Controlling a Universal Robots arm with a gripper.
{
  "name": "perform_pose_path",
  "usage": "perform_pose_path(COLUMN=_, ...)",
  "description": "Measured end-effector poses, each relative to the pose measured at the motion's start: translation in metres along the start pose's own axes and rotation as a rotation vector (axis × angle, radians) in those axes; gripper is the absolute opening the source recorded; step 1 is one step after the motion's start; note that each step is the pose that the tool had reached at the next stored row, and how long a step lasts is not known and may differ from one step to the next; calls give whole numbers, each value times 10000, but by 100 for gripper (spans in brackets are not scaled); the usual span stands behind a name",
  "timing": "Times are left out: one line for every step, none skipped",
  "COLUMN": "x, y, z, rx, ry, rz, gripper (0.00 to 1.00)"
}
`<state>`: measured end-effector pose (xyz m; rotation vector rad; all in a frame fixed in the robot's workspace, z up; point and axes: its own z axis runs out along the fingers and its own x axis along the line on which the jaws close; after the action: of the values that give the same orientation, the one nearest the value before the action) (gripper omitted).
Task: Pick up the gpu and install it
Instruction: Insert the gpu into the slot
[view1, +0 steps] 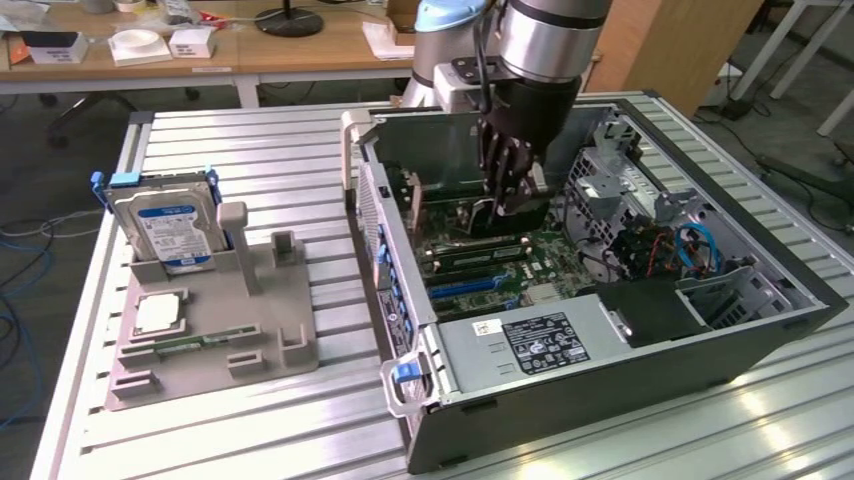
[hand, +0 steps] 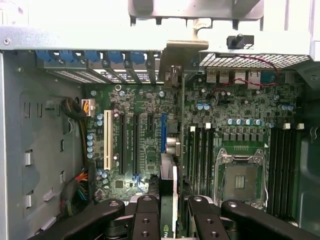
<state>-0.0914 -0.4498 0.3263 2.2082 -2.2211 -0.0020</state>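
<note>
The open computer case lies on its side on the slatted table. My gripper reaches down into it and is shut on the gpu, which shows as a dark block under the black fingers. The wrist view looks along the gpu edge-on, a thin card standing upright between my fingers, gripper. It hangs just over the motherboard, in line with the blue expansion slot. Its silver bracket end reaches toward the case's rear slot openings. Whether it touches the slot I cannot tell.
A grey holder at the exterior view's left carries a hard drive, a processor chip and a memory stick. Inside the case are the power supply, the empty processor socket, the drive cage and blue cables.
</note>
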Motion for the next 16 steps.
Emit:
perform_pose_path(x=4, y=0, z=4, rx=1, ry=9, rz=1, gripper=27)
perform_pose_path(x=8, y=0, z=9, rx=0, ry=17, rz=2, gripper=27)
perform_pose_path(x=12, y=0, z=13, rx=1, ry=26, rz=2, gripper=27)
perform_pose_path(x=15, y=0, z=19, rx=1, ry=34, rz=2, gripper=27)
perform_pose_path(x=18, y=0, z=25, rx=2, ry=42, rz=1, gripper=27)
perform_pose_path(x=20, y=0, z=30, rx=1, ry=52, rz=1, gripper=27)
perform_pose_path(x=20, y=0, z=36, rx=1, ry=59, rz=1, gripper=27)
perform_pose_path(x=21, y=0, z=41, rx=1, ry=60, rz=2, gripper=27)
perform_pose_path(x=21, y=0, z=45, rx=1, ry=61, rz=2, gripper=27)
perform_pose_path(x=22, y=0, z=50, rx=1, ry=61, rz=2, gripper=27)
perform_pose_path(x=22, y=-1, z=55, rx=1, ry=61, rz=1, gripper=27)
perform_pose_path(x=23, y=-1, z=60, rx=1, ry=62, rz=1, gripper=27)
perform_pose_path(x=25, y=-1, z=63, rx=0, ry=63, rz=1, gripper=27)
perform_pose_path(x=27, y=0, z=66, rx=1, ry=62, rz=1, gripper=27)
perform_pose_path(x=28, y=-1, z=71, rx=1, ry=61, rz=1, gripper=27)
perform_pose_path(x=28, y=-1, z=74, rx=0, ry=62, rz=2, gripper=27)
